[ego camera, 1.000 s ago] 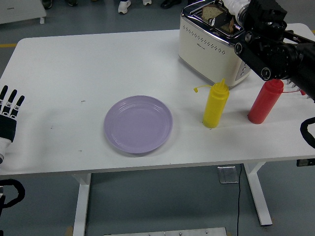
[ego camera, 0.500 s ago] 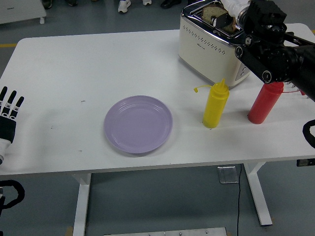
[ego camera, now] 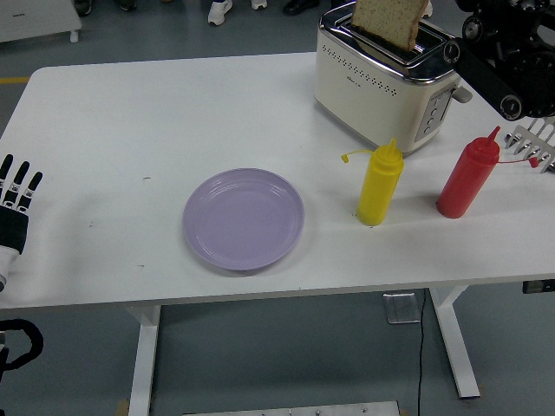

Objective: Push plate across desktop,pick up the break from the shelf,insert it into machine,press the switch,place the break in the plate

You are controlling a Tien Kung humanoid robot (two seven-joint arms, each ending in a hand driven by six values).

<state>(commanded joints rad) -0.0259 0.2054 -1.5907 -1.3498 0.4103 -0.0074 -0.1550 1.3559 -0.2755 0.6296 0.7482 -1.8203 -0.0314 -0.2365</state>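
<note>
A slice of bread (ego camera: 388,22) stands tilted, high out of the slot of the cream toaster (ego camera: 373,82) at the back right; its top is cut off by the picture's edge. My right hand (ego camera: 426,7) is at the bread's upper right corner, mostly out of the picture, and grips the slice from above. The black right forearm (ego camera: 512,61) runs off to the right. The lilac plate (ego camera: 244,218), with nothing on it, lies near the table's middle front. My left hand (ego camera: 16,186) rests open at the left edge.
A yellow squeeze bottle (ego camera: 380,184) and a red one (ego camera: 466,178) stand in front of the toaster. A white wire rack (ego camera: 536,143) shows at the right edge. Feet of people are on the floor beyond the table.
The right hand has risen from the toaster's top toward the picture's upper edge, and the bread has come up out of the slot with it. The left hand and plate have not moved.
</note>
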